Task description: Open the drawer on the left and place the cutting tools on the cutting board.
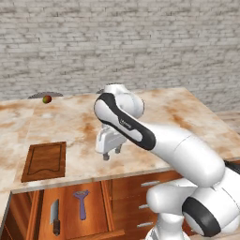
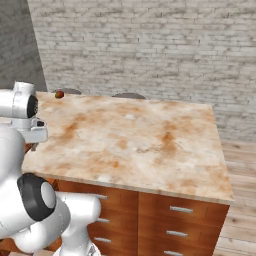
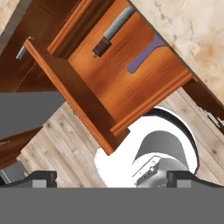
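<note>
Drawer (image 1: 70, 211) on the left stands pulled out, well below my gripper (image 1: 111, 153) and to its left; its handle is out of sight in my hand view. Inside it lie both cutting tools, side by side and apart from each other: the knife (image 1: 55, 217) with its grey blade pointing toward the counter and its dark handle toward the drawer front, and the purple peeler (image 1: 81, 203) just to the right of it, its T-shaped head nearest the counter. In my hand view the same two sit ahead of my fingertips, the knife (image 3: 111, 31) and the peeler (image 3: 144, 54) both resting on the drawer's orange-brown floor.

My gripper hangs above the marbled countertop (image 1: 164, 112), near its front edge, pointing down. My fingers (image 1: 107, 156) look wide open with nothing between them; I hold nothing, and I touch none of the tools.

To my left on the countertop, well apart from me, lies the dark cutting board (image 1: 45, 161), flat near the front edge, directly above the open drawer. Far beyond it, at the back edge of the counter, sits a small red-green fruit (image 1: 47, 99)
</note>
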